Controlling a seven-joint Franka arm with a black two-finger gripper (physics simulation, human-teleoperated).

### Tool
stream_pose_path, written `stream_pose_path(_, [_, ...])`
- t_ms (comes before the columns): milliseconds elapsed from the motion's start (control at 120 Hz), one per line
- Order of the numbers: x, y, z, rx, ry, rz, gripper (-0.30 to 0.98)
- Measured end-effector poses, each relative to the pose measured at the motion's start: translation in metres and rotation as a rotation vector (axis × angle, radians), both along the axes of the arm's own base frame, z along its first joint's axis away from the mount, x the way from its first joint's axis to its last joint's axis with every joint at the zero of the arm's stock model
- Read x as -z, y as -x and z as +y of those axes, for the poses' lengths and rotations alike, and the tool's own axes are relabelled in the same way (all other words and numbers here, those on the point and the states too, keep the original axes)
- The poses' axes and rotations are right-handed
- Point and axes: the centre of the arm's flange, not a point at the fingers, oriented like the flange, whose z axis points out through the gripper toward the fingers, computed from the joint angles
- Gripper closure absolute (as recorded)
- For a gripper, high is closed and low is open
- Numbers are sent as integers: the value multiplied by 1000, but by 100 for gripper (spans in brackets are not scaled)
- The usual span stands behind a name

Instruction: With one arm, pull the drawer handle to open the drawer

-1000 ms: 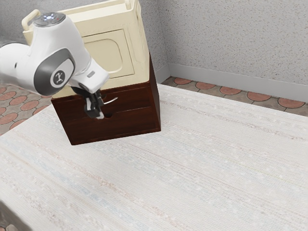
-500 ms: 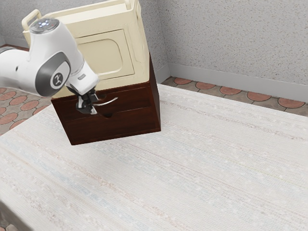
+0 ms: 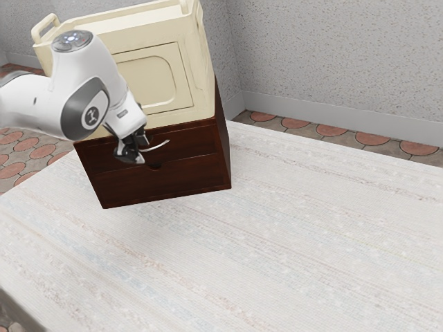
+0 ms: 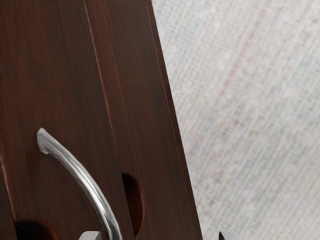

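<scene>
Your fingers (image 3: 131, 155), one pair: apart, near the handle (image 4: 89, 185). Drawer (image 3: 194, 142): shut, behind handle. Cream box (image 3: 156, 83): above handle.

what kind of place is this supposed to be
Probably a plain, simulated room in a home: speckled walls with a pale baseboard, a floor of reddish patterned tiles, and a cloth-covered table bearing a dark wooden drawer cabinet.
</scene>
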Motion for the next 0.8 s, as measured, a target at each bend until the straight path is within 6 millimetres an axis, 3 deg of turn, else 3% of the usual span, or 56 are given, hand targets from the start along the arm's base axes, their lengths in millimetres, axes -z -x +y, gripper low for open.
stream_pose_path(283, [18, -9, 5, 33, -8, 22, 39])
stream_pose_path(458, [19, -9, 3, 47, 1, 21, 55])
stream_pose_path(800, [21, 40, -24, 48, 91, 25, 68])
